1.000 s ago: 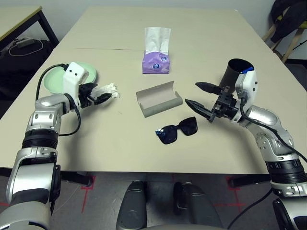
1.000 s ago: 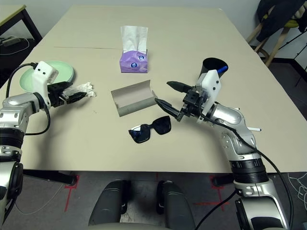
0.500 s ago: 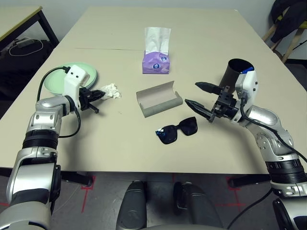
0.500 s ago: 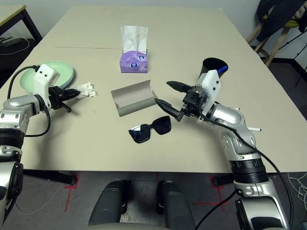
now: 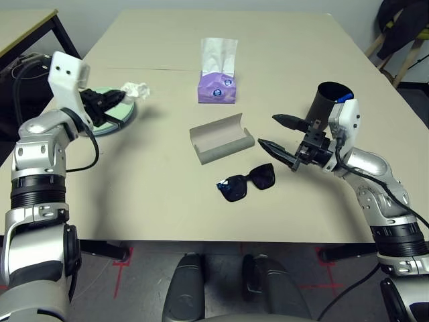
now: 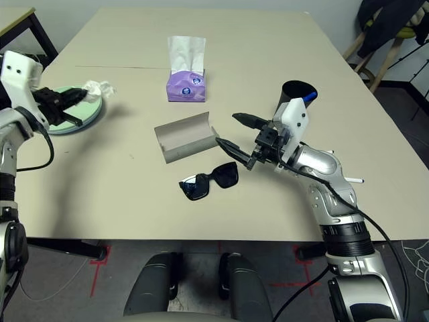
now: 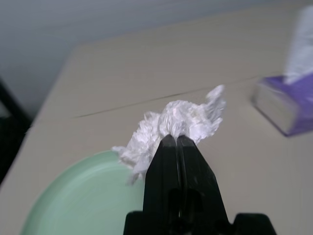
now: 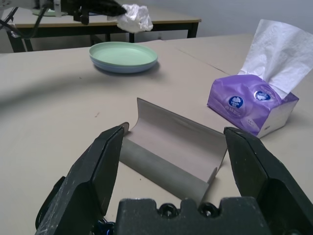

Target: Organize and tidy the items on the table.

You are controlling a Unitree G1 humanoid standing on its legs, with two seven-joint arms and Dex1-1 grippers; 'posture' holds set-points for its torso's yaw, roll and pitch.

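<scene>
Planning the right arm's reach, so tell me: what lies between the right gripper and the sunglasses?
Nothing: bare table separates the right gripper from the sunglasses, as the left eye view shows.

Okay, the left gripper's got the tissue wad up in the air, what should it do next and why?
Probably ease the left gripper down over the green plate and let go. Its fingers are shut on the crumpled tissue wad, which hangs above the plate's far rim. The right gripper waits open near the glasses case.

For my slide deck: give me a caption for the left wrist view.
Left gripper shut on tissue wad, held above the green plate.
</scene>
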